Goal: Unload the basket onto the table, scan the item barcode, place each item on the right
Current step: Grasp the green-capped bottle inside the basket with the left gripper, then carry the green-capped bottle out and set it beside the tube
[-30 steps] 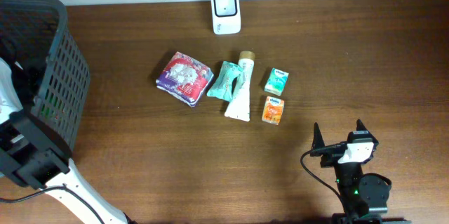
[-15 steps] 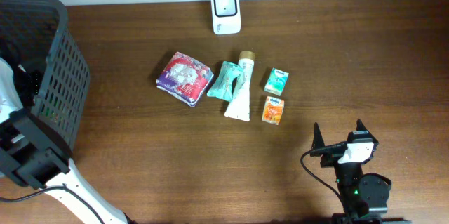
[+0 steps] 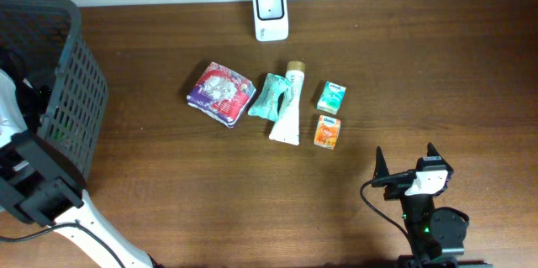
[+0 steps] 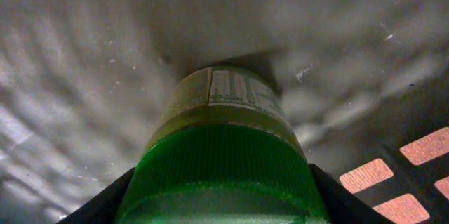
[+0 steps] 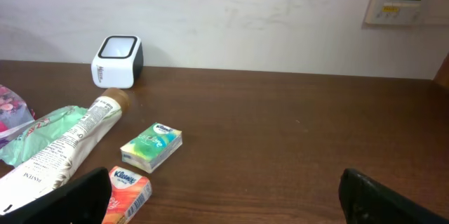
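- Green-cap bottle (image 4: 231, 101) sits inside basket (image 3: 80, 91).
- Left hand (image 4: 221, 199) brackets the cap; can't tell if pinching.
- Right hand (image 3: 405, 157) spread, well away from basket.
- Prob. rigid, light, slick; grip the ribbed cap.

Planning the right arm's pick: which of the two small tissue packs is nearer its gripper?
The orange pack: it lies closer to the right gripper than the green pack behind it.

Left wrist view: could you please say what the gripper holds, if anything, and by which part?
The left gripper straddles the green-capped bottle at its cap; whether it grips cannot be told.
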Robot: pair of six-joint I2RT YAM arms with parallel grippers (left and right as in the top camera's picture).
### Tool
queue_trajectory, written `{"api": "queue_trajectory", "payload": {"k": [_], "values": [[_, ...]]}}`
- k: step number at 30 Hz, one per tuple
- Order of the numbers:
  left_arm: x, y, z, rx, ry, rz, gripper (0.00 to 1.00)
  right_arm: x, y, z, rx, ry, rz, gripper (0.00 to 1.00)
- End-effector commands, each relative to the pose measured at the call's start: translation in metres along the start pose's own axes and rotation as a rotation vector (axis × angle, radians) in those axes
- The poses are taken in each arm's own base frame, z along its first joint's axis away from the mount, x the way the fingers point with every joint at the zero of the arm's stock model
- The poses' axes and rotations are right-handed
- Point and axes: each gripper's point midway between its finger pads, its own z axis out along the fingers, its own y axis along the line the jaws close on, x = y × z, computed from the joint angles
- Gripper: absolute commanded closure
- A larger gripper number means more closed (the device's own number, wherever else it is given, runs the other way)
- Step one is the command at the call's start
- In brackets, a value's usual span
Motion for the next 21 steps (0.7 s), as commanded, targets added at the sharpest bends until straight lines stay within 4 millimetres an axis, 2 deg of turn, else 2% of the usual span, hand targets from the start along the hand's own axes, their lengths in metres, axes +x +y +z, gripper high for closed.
{"api": "queue_trajectory", "payload": {"k": [1, 4, 7, 9, 10, 11, 13, 14, 17, 19, 21], "values": [[-0.005, 0.002, -0.011, 0.008, -0.023, -0.002, 0.38, 0.003, 0.003, 0.0, -0.012, 0.004, -0.001, 0.01], [-0.024, -0.001, -0.068, 0.033, -0.14, -0.004, 0.37, 0.003, 0.003, 0.0, -0.012, 0.004, -0.001, 0.01], [-0.039, -0.003, -0.149, 0.078, -0.34, -0.013, 0.38, 0.003, 0.003, 0.0, -0.012, 0.004, -0.001, 0.01], [-0.035, -0.005, -0.195, 0.14, -0.442, -0.091, 0.38, 0.003, 0.003, 0.0, -0.012, 0.004, -0.001, 0.01], [-0.031, -0.014, -0.219, 0.213, -0.492, -0.075, 0.37, 0.003, 0.003, 0.0, -0.012, 0.003, -0.001, 0.01], [-0.027, -0.02, -0.233, 0.263, -0.522, -0.061, 0.37, 0.003, 0.003, 0.0, -0.012, 0.004, -0.001, 0.01], [-0.008, -0.054, -0.293, 0.516, -0.636, 0.026, 0.39, 0.003, 0.003, 0.0, -0.012, 0.004, -0.001, 0.01], [0.003, -0.065, -0.311, 0.61, -0.637, 0.03, 0.39, 0.003, 0.003, 0.0, -0.012, 0.004, -0.001, 0.01], [0.031, -0.082, -0.345, 0.719, -0.67, 0.103, 0.39, 0.003, 0.003, 0.0, -0.012, 0.004, -0.001, 0.01], [0.048, -0.091, -0.355, 0.734, -0.675, 0.136, 0.38, 0.003, 0.003, 0.0, -0.012, 0.004, -0.001, 0.01], [0.066, -0.113, -0.359, 0.759, -0.659, 0.233, 0.39, 0.003, 0.003, 0.0, -0.012, 0.004, -0.001, 0.01]]}}
